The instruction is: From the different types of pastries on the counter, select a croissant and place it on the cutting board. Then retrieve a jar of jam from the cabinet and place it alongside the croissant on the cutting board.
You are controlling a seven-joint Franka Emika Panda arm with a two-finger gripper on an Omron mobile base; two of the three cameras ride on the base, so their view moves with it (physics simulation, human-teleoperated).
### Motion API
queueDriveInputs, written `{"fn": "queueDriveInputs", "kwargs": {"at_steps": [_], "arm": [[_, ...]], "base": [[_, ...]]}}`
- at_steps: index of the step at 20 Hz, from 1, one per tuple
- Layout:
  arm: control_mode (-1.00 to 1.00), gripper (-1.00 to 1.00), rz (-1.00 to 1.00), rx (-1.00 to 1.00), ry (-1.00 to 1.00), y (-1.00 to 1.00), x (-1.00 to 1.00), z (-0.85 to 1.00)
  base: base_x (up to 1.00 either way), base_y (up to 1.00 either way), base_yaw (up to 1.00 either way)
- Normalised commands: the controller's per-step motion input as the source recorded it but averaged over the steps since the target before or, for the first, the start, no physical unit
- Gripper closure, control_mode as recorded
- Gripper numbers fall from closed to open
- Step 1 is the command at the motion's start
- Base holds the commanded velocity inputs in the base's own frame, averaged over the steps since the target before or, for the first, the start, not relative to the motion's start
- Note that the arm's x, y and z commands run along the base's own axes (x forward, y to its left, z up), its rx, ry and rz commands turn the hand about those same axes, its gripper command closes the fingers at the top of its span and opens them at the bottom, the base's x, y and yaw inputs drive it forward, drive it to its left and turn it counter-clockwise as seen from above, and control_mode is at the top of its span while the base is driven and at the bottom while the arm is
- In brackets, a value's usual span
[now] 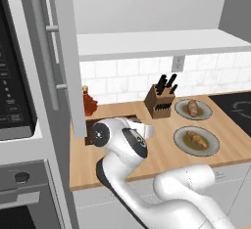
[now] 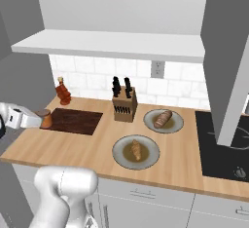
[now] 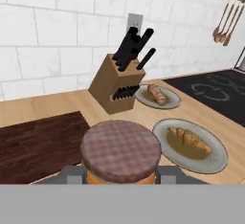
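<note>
Claw (image 3: 119,177) clamped on jar of jam (image 3: 120,151), arm reaching level, just beside cutting board (image 2: 73,121)

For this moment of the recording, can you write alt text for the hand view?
The gripper holds the jar of jam, its plaid lid toward the camera, low over the counter beside the dark cutting board. Beyond stand a knife block and two plates, the nearer holding the croissant, the farther a darker pastry.

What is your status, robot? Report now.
Claw shut on jam jar, beside the cutting board. Croissant on its plate, not on board. Nothing in the way.
</note>
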Motion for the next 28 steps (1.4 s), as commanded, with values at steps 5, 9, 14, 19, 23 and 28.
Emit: {"fn": "queueDriveInputs", "kwargs": {"at_steps": [5,9,14,19,23,28], "arm": [[-1.00,1.00,0.00,0.07,0.00,0.62,0.03,-0.12],[-1.00,1.00,0.01,0.20,0.00,-0.01,0.95,0.19],[-1.00,1.00,0.01,0.12,0.00,0.12,0.18,0.09],[-1.00,1.00,0.00,0.02,0.00,0.08,0.05,-0.62],[-1.00,1.00,0.00,0.08,0.00,0.03,0.21,-0.01],[-1.00,1.00,0.00,0.08,-0.01,0.00,0.32,0.00]], "base": [[0.00,0.00,0.00],[0.00,0.00,0.00],[0.00,0.00,0.00],[0.00,0.00,0.00],[0.00,0.00,0.00],[0.00,0.00,0.00]]}}
